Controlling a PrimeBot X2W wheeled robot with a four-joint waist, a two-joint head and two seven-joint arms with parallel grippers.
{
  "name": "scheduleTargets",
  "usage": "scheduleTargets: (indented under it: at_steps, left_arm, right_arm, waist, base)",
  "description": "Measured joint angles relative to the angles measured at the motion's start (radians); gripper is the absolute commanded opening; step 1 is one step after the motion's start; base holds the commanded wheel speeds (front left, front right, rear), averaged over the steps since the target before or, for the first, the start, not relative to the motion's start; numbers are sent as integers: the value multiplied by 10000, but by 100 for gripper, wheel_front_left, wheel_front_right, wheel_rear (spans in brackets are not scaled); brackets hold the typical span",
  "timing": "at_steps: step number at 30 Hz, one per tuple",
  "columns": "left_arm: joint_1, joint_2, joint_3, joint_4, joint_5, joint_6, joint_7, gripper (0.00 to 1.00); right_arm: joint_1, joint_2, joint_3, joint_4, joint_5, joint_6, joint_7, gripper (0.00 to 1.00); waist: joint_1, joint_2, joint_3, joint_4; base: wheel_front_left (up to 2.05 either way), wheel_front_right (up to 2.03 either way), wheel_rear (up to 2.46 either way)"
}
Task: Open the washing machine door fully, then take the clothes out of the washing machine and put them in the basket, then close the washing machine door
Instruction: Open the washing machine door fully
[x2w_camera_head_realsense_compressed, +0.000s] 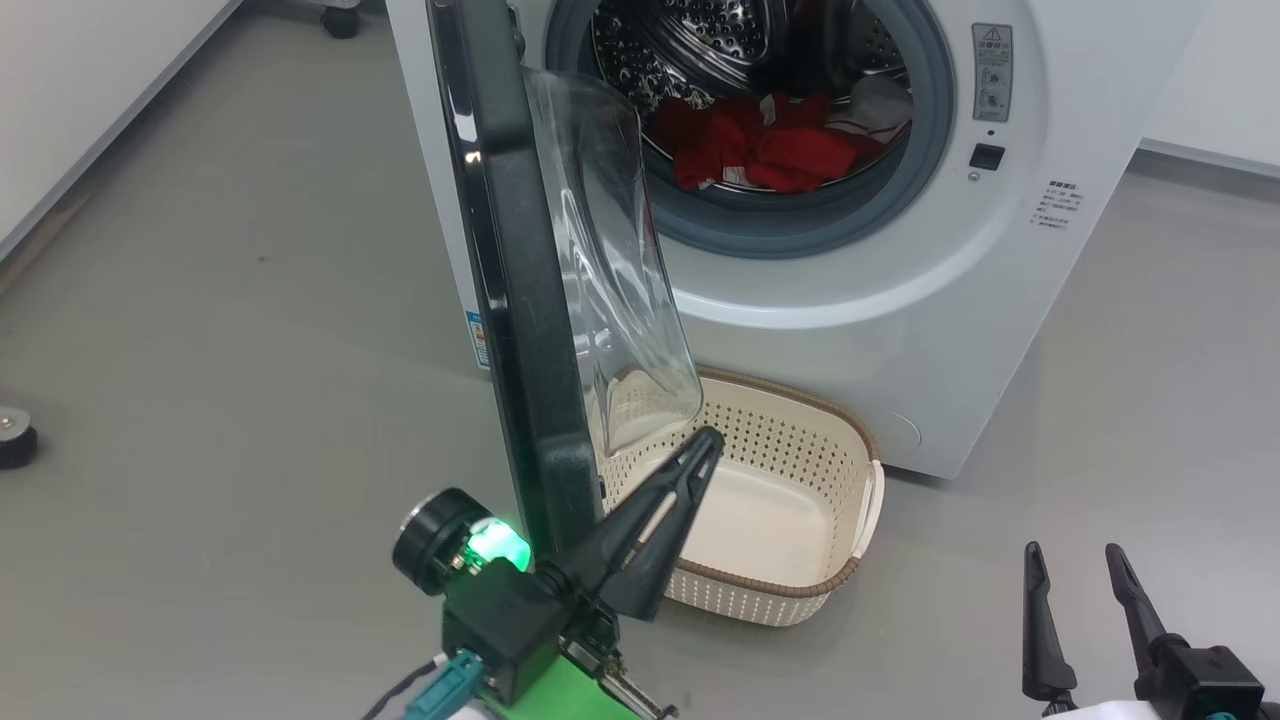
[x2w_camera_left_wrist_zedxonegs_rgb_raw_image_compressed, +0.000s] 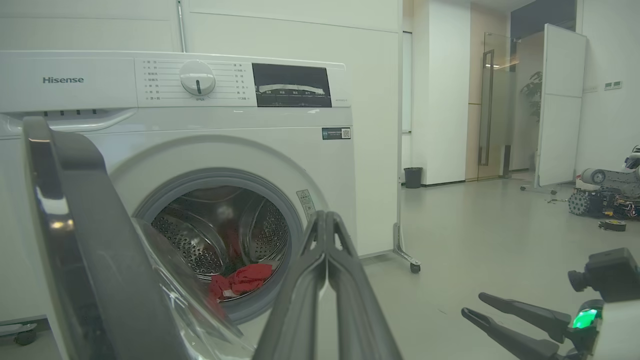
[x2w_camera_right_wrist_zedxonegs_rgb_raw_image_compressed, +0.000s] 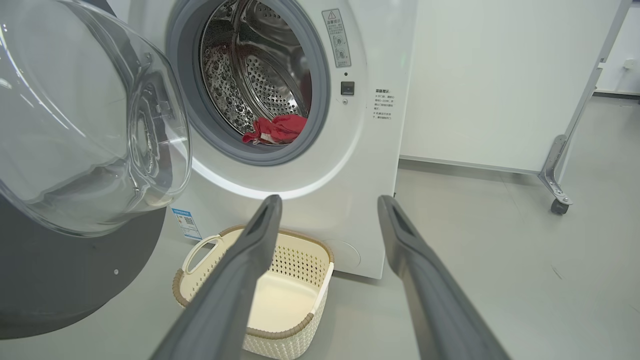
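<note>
While the door stands open, clothes lie inside.

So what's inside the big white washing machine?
Inside the big white front-loading washing machine, a heap of bright red clothes with white trim lies low in the holed steel drum. Anything under the heap is covered.

Red clothes, white washing machine, cream perforated basket, black-ringed door.

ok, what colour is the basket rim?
Brown, woven-look basket rim over cream sides; clearest in the head view.
</note>
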Motion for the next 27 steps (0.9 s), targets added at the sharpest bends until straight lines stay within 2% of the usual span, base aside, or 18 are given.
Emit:
scheduleTargets:
  at_steps: [6, 14, 27]
  left_arm:
    - [437, 21, -627, 529, -167, -71, 872, 0]
    - [671, 73, -485, 1377, -157, -52, 1304, 0]
    - [825, 88, 75, 2353, 63, 702, 1398, 0]
  right_arm:
    - [0, 25, -6, 36, 0, 42, 0, 100]
    - [-2, 44, -63, 71, -59, 86, 0, 100]
    - [-3, 119, -127, 127, -61, 165, 0, 100]
  waist:
    - [0, 0, 40, -50]
    - [0, 0, 55, -155]
    - [0, 0, -6, -276]
  base:
    - [0, 0, 0]
    - [0, 0, 0]
    - [0, 0, 0]
